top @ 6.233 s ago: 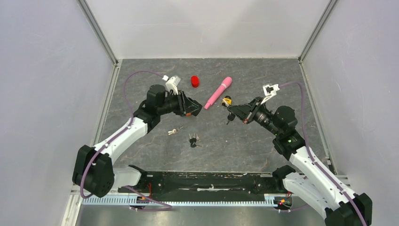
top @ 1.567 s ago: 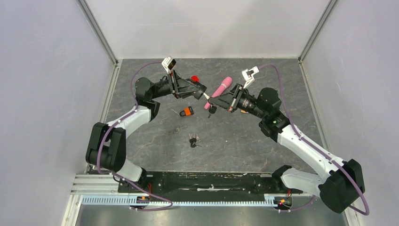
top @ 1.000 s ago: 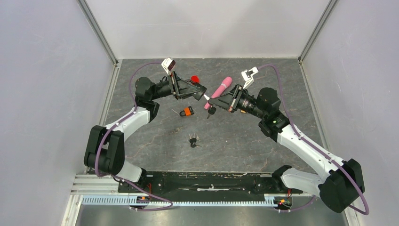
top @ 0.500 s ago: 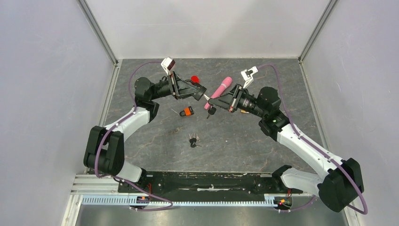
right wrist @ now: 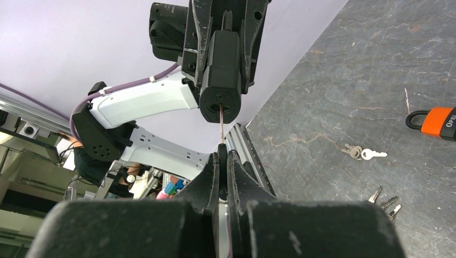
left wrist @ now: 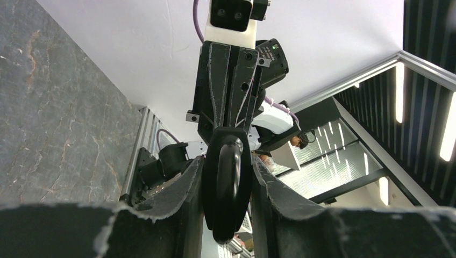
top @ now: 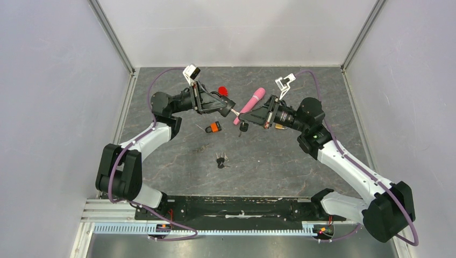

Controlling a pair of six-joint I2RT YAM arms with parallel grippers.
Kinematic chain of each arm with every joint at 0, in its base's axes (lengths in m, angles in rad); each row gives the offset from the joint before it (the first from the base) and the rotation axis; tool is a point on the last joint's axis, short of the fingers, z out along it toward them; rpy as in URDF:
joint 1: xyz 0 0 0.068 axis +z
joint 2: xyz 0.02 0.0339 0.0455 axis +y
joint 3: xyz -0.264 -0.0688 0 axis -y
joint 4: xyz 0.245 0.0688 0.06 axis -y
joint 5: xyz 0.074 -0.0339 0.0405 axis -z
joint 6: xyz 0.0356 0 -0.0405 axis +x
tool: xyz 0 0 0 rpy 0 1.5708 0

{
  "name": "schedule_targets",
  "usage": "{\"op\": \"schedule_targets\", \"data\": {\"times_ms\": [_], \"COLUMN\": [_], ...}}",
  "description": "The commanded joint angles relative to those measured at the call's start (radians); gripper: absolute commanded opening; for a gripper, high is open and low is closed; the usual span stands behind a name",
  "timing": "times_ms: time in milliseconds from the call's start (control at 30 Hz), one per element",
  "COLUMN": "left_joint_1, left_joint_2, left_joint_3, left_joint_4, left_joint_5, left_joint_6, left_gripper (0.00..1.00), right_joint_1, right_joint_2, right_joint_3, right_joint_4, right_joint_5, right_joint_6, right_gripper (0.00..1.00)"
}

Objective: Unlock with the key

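Brought together since some seconds back, then well apart over the table (top: 279, 161): now tip to tip above its rear middle, with only a slight creep and wrist roll over the last second. Clamped in the left gripper (top: 226, 106), fingers (left wrist: 189, 185) part-closed round its shackle end, the black padlock (right wrist: 221, 70), keyhole (right wrist: 221, 106) face turned toward the right gripper (right wrist: 222, 156). Pinched between that gripper's pressed-together fingers, the key (right wrist: 221, 126), blade lined up on the keyhole and touching or just entering it; cannot tell how deep. Judged as insertion under way, turn not yet made: calls for a straight push along the blade, then a twist. Hanging beneath the right gripper, spare keys (top: 243, 127), free to swing. Down on the table under and around the meeting point: pink cylinder (top: 251, 102), orange padlock (top: 214, 127), red cap (top: 222, 91), and a key bunch (top: 221, 160) nearer the bases. Open air all round both wrists, side walls (top: 48, 107) well apart from either arm; tight only between the two grippers themselves.
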Motion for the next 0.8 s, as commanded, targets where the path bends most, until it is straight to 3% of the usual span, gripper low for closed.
{"op": "schedule_targets", "data": {"times_ms": [0,767], "left_joint_1": [-0.037,0.026], "left_joint_2": [-0.033,-0.017], "left_joint_3": [0.019,0.024], "left_joint_4": [0.061,0.025], "left_joint_5": [0.025,-0.060], "left_joint_6": [-0.002,0.020], "left_gripper": [0.02,0.02], "right_joint_1": [0.002,0.044], "right_joint_2": [0.005,-0.009], "right_joint_3": [0.052,0.046], "right_joint_4": [-0.020,-0.053], "right_joint_5": [0.068,0.042], "right_joint_6": [-0.032,-0.030], "right_gripper": [0.00,0.00]}}
